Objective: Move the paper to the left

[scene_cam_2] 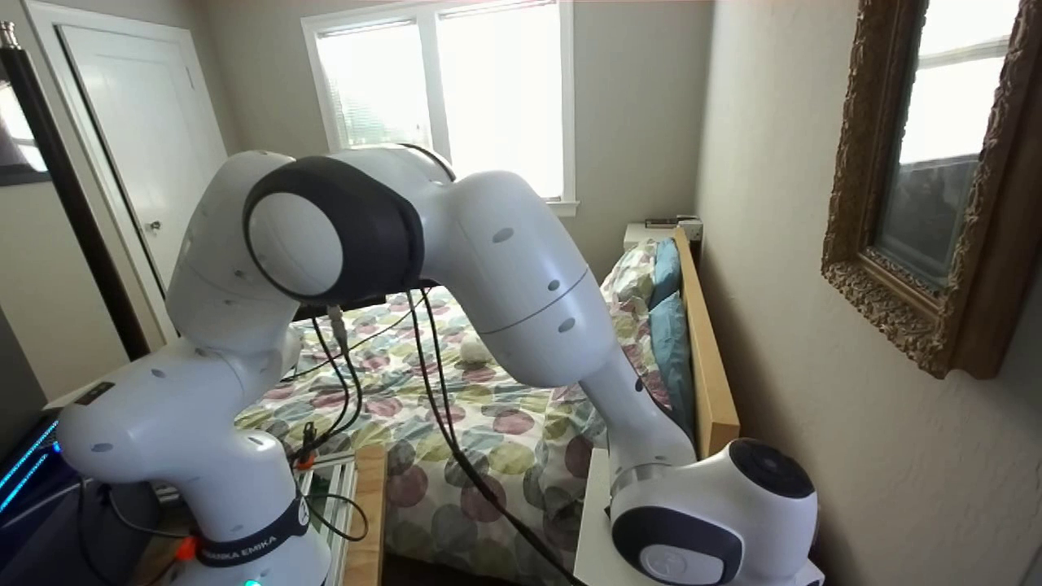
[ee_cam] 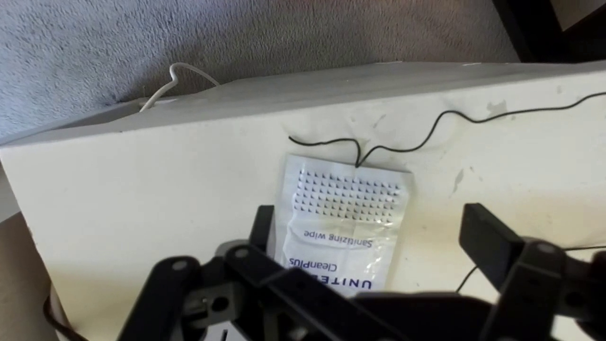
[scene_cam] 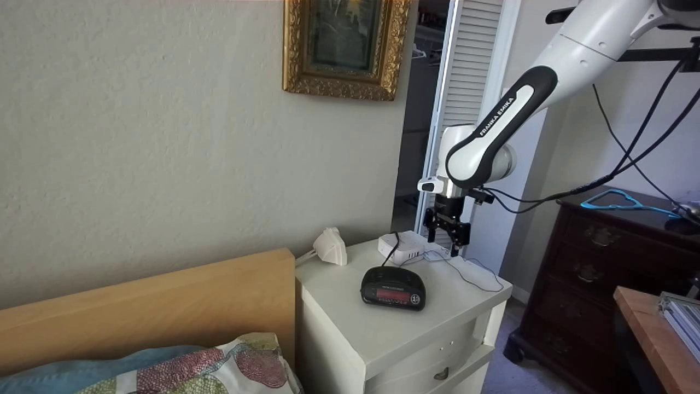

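Note:
A flat white packet (ee_cam: 348, 201) printed "Sanitizing wipe" lies on the nightstand top. It is not the only paper-like thing I see; a crumpled white paper-like lump with a pointed top shows too. The packet shows small in an exterior view (scene_cam: 436, 256). My gripper (ee_cam: 370, 227) is open and empty over it. In the wrist view the left finger overlaps the packet's left edge; the right finger is well right of it. The packet's lower part is hidden behind the gripper. In an exterior view the gripper (scene_cam: 444, 244) points down, low over the nightstand. There is no contact with the packet.
A dark alarm clock (scene_cam: 392, 288), a white box (scene_cam: 401, 248) and a cream shell-like lump (scene_cam: 330, 246) stand on the white nightstand (scene_cam: 350, 312). A thin black wire (ee_cam: 428, 137) touches the packet's upper edge. The headboard (scene_cam: 164, 301) and wall border the nightstand.

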Motion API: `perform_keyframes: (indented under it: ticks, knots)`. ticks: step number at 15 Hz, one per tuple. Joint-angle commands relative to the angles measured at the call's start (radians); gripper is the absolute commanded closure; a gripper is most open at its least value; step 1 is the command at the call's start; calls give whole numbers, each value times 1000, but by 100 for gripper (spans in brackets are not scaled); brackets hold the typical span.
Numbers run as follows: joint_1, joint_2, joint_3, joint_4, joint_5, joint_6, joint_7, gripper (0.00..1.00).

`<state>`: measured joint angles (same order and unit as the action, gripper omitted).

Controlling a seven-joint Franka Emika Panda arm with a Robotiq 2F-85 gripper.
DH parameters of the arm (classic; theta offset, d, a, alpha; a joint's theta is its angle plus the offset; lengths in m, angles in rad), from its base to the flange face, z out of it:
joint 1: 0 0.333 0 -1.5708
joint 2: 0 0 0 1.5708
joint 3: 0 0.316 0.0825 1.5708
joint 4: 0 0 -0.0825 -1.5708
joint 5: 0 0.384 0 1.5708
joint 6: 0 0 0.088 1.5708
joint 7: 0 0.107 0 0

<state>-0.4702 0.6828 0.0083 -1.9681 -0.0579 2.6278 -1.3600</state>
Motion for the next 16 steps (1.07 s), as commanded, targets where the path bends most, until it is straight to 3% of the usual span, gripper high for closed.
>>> perform_keyframes:
  ticks: [1,15,16]
  knots:
    - [-30,51,33,45,36,2,-60,0]
    - [-46,96,53,80,36,23,-83,2]
    - [-48,96,54,80,36,24,-85,26]
